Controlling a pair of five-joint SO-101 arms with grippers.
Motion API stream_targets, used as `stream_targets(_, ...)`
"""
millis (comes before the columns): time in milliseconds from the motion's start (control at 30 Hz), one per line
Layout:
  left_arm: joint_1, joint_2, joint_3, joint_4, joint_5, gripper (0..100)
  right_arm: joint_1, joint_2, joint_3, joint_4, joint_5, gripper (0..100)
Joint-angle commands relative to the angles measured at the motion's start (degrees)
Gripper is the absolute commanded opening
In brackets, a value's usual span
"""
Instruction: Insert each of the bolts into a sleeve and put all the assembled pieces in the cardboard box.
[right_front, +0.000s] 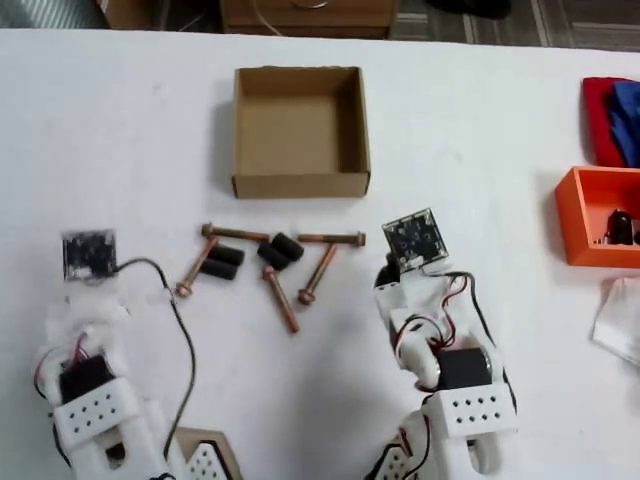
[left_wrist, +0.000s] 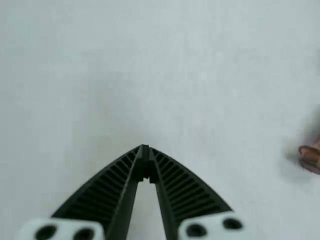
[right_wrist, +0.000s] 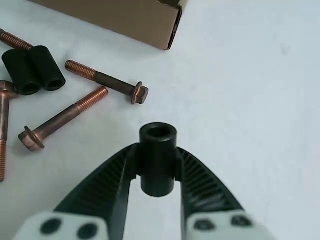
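the white bench (right_front: 500, 110) carries everything, with the open brown cardboard box (right_front: 300, 185) standing empty at its far middle. just in front of the box lie the copper-coloured flanged bolts (right_front: 318, 272), scattered with a few short black cylindrical sleeves (right_front: 280, 248) among them; none looks joined yet. the right gripper (right_wrist: 157, 165) is clamped on one more black sleeve (right_wrist: 158, 134), held above the bench beside the pile, its open bore facing the wrist camera. the left gripper (left_wrist: 145, 156) hangs over bare bench with its fingers pressed together and nothing between them; a bolt head (left_wrist: 310, 157) lies just off to one side of it. the step in hand looks like mating a bolt to the held sleeve. to do it well, the left gripper should part and take a bolt near its flanged head, leaving the threaded end free, while the right turns the bore toward that tip. line the axes up before pushing; a skewed entry would likely jam or knock the sleeve loose.
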Motion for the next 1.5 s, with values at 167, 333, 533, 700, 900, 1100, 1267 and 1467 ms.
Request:
stream_targets(167,2.0,0.2,-33.7,11.6,1.4,4,-0.5,-1.6,-0.3,-1.2,-0.1,2.3)
stream_targets(333,7.3,15.1,-47.0,25.2,7.6,18,-0.5,-1.6,-0.3,-1.2,-0.1,2.3)
stream_targets(533,10.0,46.9,-59.5,40.2,9.0,23,-0.5,-1.6,-0.3,-1.1,-0.1,2.3)
stream_targets(700,15.5,58.1,-61.9,41.7,2.5,23,-0.5,-1.6,-0.3,-1.1,-0.1,2.3)
stream_targets(900,21.5,66.4,-62.0,40.0,-4.0,23,-0.5,-1.6,-0.3,-1.1,-0.1,2.3)
stream_targets(1100,23.6,73.0,-62.2,35.3,-4.3,23,-0.5,-1.6,-0.3,-1.1,-0.1,2.3)
stream_targets(1267,23.5,76.5,-62.3,32.9,-4.6,23,-0.5,-1.6,-0.3,-1.1,-0.1,2.3)
stream_targets(1467,23.6,79.8,-62.2,32.9,-9.0,23,-0.5,-1.6,-0.3,-1.1,-0.1,2.3)
